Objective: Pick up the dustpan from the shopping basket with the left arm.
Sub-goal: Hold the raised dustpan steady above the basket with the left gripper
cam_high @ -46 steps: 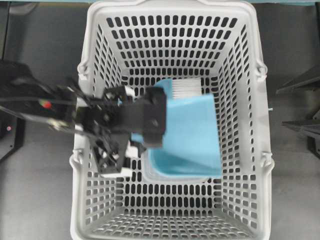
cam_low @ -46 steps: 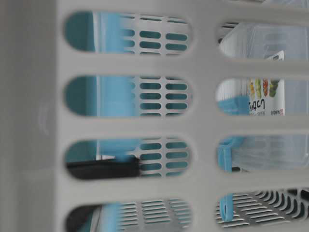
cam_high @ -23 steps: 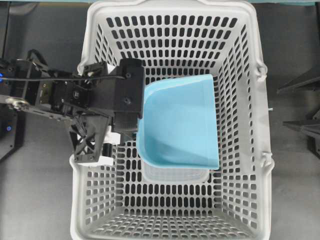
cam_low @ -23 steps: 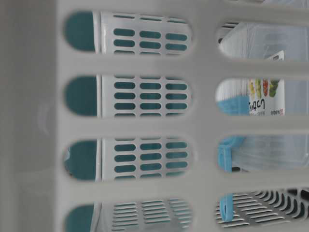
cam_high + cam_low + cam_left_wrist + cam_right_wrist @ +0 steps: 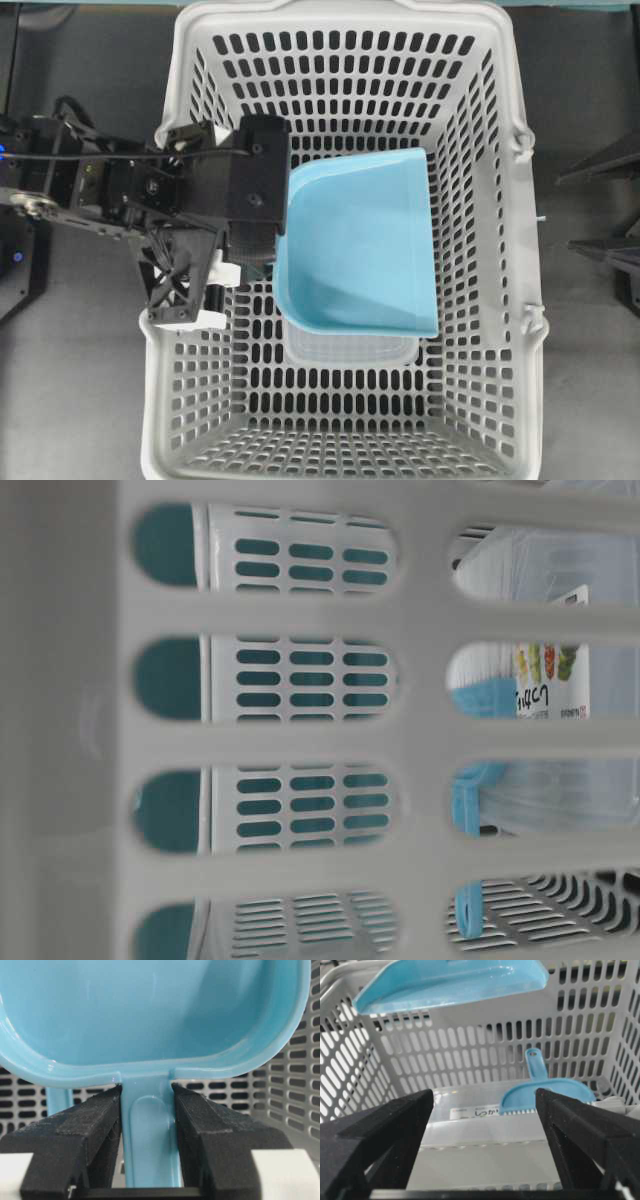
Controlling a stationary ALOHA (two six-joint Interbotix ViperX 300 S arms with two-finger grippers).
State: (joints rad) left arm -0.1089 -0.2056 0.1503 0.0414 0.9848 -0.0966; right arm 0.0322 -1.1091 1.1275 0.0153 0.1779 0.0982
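Observation:
The light blue dustpan (image 5: 360, 240) hangs level above the inside of the grey shopping basket (image 5: 500, 60), scoop towards the right. My left gripper (image 5: 272, 215) is over the basket's left rim and is shut on the dustpan's thin handle. In the left wrist view both black pads press the handle (image 5: 150, 1135) just behind the scoop (image 5: 150, 1010), with the left gripper (image 5: 147, 1092) centred on it. In the right wrist view the dustpan (image 5: 450, 982) floats at the top, and my right gripper (image 5: 485, 1097) stands wide open with nothing held.
A clear lidded plastic container (image 5: 350, 350) lies on the basket floor under the dustpan. A blue hand brush (image 5: 545, 1092) rests beside the container (image 5: 485, 1135) against the slotted wall (image 5: 470, 1045). The table-level view looks through the basket wall (image 5: 420, 740).
A second ago the left gripper was lower and further right inside the basket. It has risen and drawn left with the dustpan. Over the last half second it has barely moved.

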